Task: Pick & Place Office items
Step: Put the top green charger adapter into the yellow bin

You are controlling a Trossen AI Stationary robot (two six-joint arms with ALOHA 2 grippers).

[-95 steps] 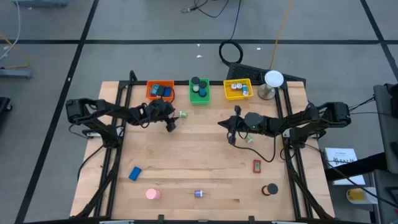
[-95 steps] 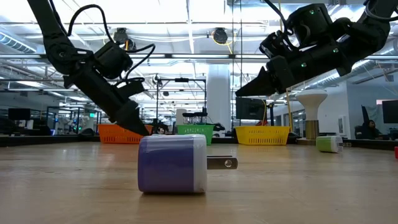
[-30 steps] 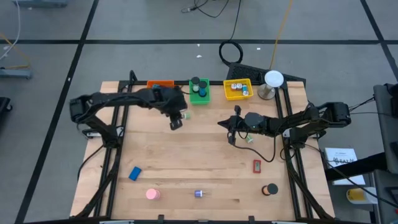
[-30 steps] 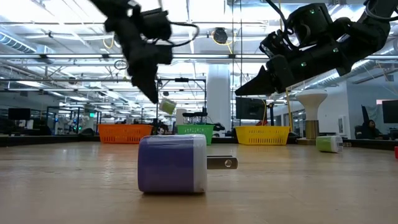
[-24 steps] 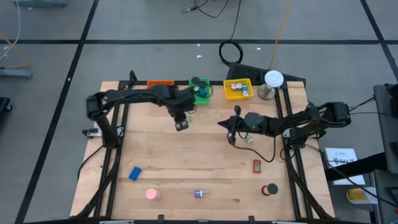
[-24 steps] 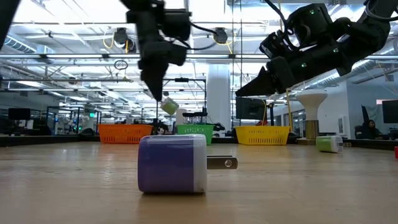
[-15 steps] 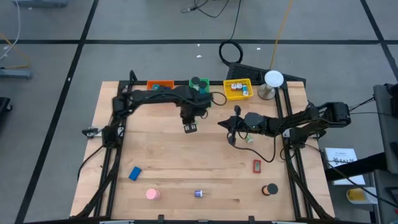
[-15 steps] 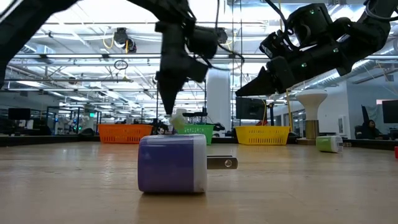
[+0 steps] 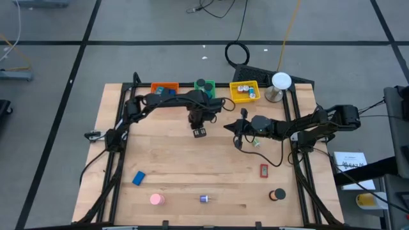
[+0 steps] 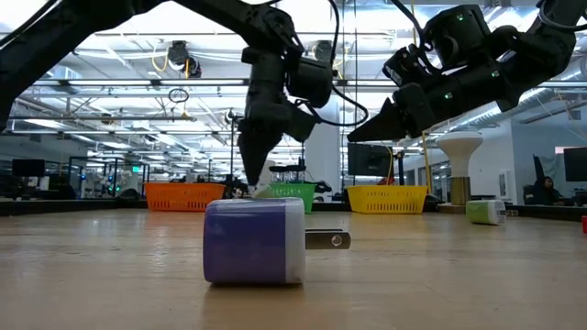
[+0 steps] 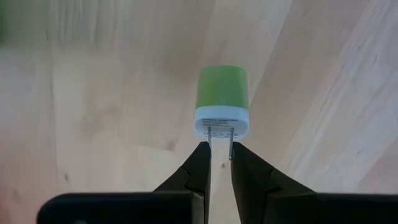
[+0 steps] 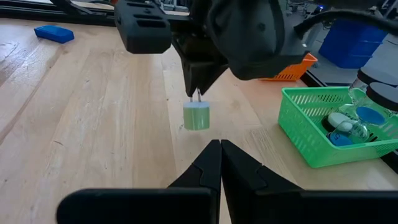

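Observation:
My left gripper (image 11: 220, 154) points straight down over the table's far middle, just short of the green bin (image 9: 204, 91), shut on a small green-and-white plug adapter (image 11: 222, 101). The adapter also shows in the right wrist view (image 12: 197, 116) and in the low view (image 10: 262, 191); in the high view the arm (image 9: 199, 121) hides it. My right gripper (image 12: 220, 150) hovers shut and holds nothing, right of centre (image 9: 238, 135). A second green-and-white adapter (image 9: 255, 142) lies on the table beside it. My left gripper pinches the adapter's two metal prongs (image 11: 210, 138) between its fingertips (image 11: 200, 163). The fingers come from above, pointing down. The adapter hangs upright below them, green body downward, clear of the table.
Along the near part of the table lie a purple adapter (image 9: 204, 199), a blue block (image 9: 138, 178), a pink round piece (image 9: 156, 199), a red piece (image 9: 264, 170) and a black round piece (image 9: 277, 195). Orange (image 9: 165, 89) and yellow (image 9: 245, 92) bins and a white-domed stand (image 9: 280, 86) line the far edge.
My left gripper has carried the green adapter toward the table's right, from in front of the orange bin to in front of the green bin. It has risen, then sunk partway, and tipped until it points straight down. The adapter hangs lower over the table than at the top of the lift.

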